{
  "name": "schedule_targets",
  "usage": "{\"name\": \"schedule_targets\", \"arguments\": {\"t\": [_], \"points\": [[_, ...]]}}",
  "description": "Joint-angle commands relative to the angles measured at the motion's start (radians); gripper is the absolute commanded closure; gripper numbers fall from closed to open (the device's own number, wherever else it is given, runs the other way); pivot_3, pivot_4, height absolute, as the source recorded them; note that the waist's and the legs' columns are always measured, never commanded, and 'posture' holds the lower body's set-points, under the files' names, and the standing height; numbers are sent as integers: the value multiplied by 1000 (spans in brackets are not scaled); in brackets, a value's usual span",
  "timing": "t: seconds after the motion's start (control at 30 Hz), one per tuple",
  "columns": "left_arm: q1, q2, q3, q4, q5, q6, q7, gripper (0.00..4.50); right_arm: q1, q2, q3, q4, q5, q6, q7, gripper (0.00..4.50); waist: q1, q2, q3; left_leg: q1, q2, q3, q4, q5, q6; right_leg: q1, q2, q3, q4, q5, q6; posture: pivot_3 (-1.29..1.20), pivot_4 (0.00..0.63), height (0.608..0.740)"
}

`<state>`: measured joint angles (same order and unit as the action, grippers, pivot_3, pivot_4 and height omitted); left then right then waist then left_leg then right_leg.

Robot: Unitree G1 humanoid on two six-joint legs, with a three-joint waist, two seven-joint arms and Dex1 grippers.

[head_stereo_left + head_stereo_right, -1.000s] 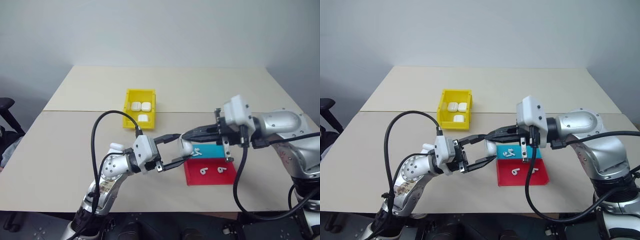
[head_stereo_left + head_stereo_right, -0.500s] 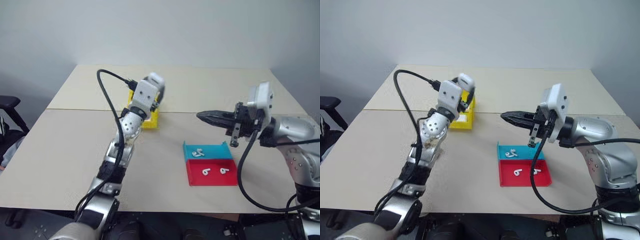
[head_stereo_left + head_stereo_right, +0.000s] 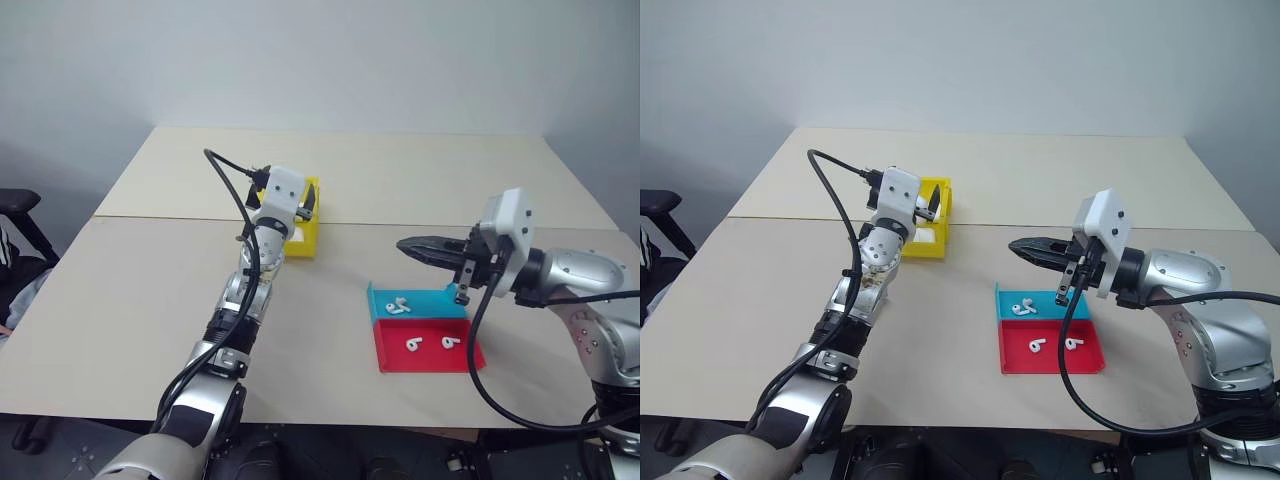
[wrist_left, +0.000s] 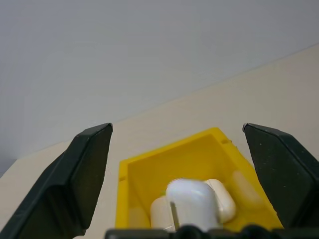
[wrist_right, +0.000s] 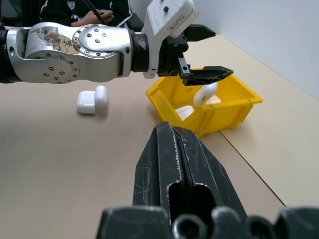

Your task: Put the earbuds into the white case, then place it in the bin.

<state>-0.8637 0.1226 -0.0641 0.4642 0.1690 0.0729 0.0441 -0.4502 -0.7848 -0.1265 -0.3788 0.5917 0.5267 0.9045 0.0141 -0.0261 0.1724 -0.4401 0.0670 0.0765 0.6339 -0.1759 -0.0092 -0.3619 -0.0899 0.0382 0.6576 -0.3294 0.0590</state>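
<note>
left gripper [image 5: 202, 55] spread wide, white case [image 5: 204, 93] loose just below, above bin [image 5: 234, 107]

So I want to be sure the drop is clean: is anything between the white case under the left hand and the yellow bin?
Nothing visible. The left hand is open over the bin, and the white case is just under its fingers, above the open top. Other cases lie inside, but leave room.

L arm stretched fwd, left gripper [image 5: 202, 54] over the bin [image 5: 234, 107], fingers [image 4: 75, 184] spread wide, nothing between them. R arm bent, right gripper [image 3: 412, 246] level, well right of the bin, pointing toward it, jaws pressed together, empty.
</note>
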Motion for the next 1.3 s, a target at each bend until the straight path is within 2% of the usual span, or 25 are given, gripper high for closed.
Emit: {"name": "schedule_targets", "arguments": {"t": [0.03, 0.1, 0.2, 0.33, 0.43, 0.57, 0.73, 0.87, 1.0, 1.23, 1.3], "points": [[-14, -6, 1, -59, 8, 47, 3, 49, -10, -1, -9, -9, -6, -11, -7, 4500, 0, 0, 0, 0, 0, 0, 0, 0, 0, 0, 0, 0, 0, 0, 0, 0, 150, 740], [8, -2, 3, -124, -20, 60, -42, 49, -8, -3, -11, -8, -12, -16, -7, 4500, -1, 0, 0, 0, 0, 0, 0, 0, 0, 0, 0, 0, 0, 0, 0, 0, 150, 740], [59, 26, 4, -271, -109, 137, -195, 49, 3, -9, -26, -11, -12, -20, -2, 4500, -2, 0, 0, 0, 0, 0, -1, 3, -5, 0, 0, 0, 0, 0, 0, 0, 150, 740], [194, 104, 41, -539, -316, 266, -428, 49, 78, -59, -74, -28, -26, -73, 62, 4500, -3, 0, 0, 0, 1, 0, -1, 3, -6, 0, 0, 0, 0, 0, 0, 0, 150, 740], [345, 237, 103, -736, -513, 359, -637, 49, 198, -143, -146, -20, -40, -191, 217, 4500, -4, 1, 0, 0, 1, 0, -1, 3, -6, 0, 0, 0, 0, 0, 0, 0, 150, 740], [449, 376, 153, -864, -611, 450, -723, 49, 283, -175, -234, 38, -53, -368, 349, 4500, -5, 1, 0, 3, 1, 0, 0, 0, 0, 3, 1, 0, 1, 0, 0, 0, 150, 740], [609, 560, 297, -982, -774, 525, -878, 49, 325, -261, -307, 135, -90, -472, 467, 4500, -13, 1, 0, 11, 1, 0, 1, -1, 2, 11, 0, 0, 2, 0, 0, 0, 150, 740], [733, 662, 368, -1027, -813, 537, -935, 49, 363, -301, -344, 141, -80, -479, 512, 4500, -20, 1, 0, 14, 2, 0, 0, -1, 2, 11, 1, 1, 4, 0, -1, 0, 150, 740], [819, 707, 410, -1073, -823, 538, -945, 49, 411, -320, -371, 146, -83, -495, 562, 4500, -25, 1, 0, 14, 2, 1, -1, -1, 2, 11, 0, 2, 3, 0, -1, 0, 150, 740], [866, 690, 481, -1133, -923, 559, -900, 49, 387, -312, -319, 190, -109, -542, 564, 4500, -26, 1, 0, 15, 2, 1, -1, -1, 2, 11, 0, 3, 4, 0, -1, 0, 150, 740], [883, 704, 487, -1135, -913, 543, -907, 49, 357, -304, -287, 200, -118, -552, 547, 4500, -27, 1, -1, 15, 2, 1, -1, -1, 2, 11, 0, 3, 4, 0, -1, 0, 150, 740]]}}
